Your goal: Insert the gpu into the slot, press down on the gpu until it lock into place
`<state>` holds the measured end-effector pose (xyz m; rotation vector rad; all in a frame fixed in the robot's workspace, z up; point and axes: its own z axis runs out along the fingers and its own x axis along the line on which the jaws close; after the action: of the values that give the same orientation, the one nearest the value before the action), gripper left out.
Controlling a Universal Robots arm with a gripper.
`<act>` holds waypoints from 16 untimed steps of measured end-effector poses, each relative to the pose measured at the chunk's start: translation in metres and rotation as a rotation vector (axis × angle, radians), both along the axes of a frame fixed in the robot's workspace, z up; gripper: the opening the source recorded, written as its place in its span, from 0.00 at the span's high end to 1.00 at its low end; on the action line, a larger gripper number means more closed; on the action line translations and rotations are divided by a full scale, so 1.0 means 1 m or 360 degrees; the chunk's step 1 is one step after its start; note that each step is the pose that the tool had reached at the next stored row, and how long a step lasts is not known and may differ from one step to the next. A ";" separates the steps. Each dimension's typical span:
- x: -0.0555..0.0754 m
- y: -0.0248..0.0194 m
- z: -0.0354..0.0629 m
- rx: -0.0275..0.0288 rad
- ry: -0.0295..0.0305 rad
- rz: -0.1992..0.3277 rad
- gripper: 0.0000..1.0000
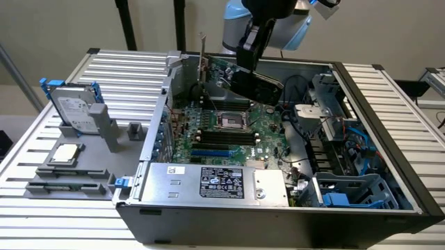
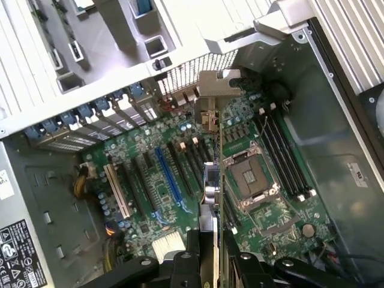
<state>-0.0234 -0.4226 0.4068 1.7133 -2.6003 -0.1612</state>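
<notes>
My gripper [image 1: 247, 63] is shut on the gpu [image 1: 240, 80], a green card with a black cooler cover, and holds it in the air above the far part of the motherboard. Its thin silver end bracket [image 1: 203, 57] sticks up near the case's rear wall. The bright-blue slot [image 1: 210, 154] lies lower on the board, nearer the power supply, apart from the card. In the wrist view the gpu [image 2: 211, 180] shows edge-on, running out from the gripper [image 2: 211, 252] to the bracket [image 2: 219, 87]. There the blue slot [image 2: 168, 174] lies bare, beside the card's line rather than under it.
The open computer case [image 1: 389, 172] rests on a slatted table. The silver processor socket [image 1: 232, 122] and black memory strips [image 1: 226, 138] lie under the card. A power supply [image 1: 208, 182] fills the near corner. Cables and a drive cage [image 1: 347, 192] sit at the exterior view's right, a grey hard drive [image 1: 73, 112] outside at its left.
</notes>
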 end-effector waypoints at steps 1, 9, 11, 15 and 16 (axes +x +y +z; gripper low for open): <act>0.000 0.0000 -0.0006 0.00063 -0.00001 0.0026 0.74; 0.000 0.0000 -0.0057 0.00590 -0.00005 0.0255 0.74; 0.000 0.0000 -0.0072 0.00677 -0.00007 0.0312 0.74; 0.000 0.0000 -0.0110 0.00766 -0.00003 0.0427 0.74; 0.000 0.0000 -0.0120 0.00766 -0.00006 0.0456 0.74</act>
<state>-0.0234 -0.4225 0.3947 2.0751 -2.3336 -0.2173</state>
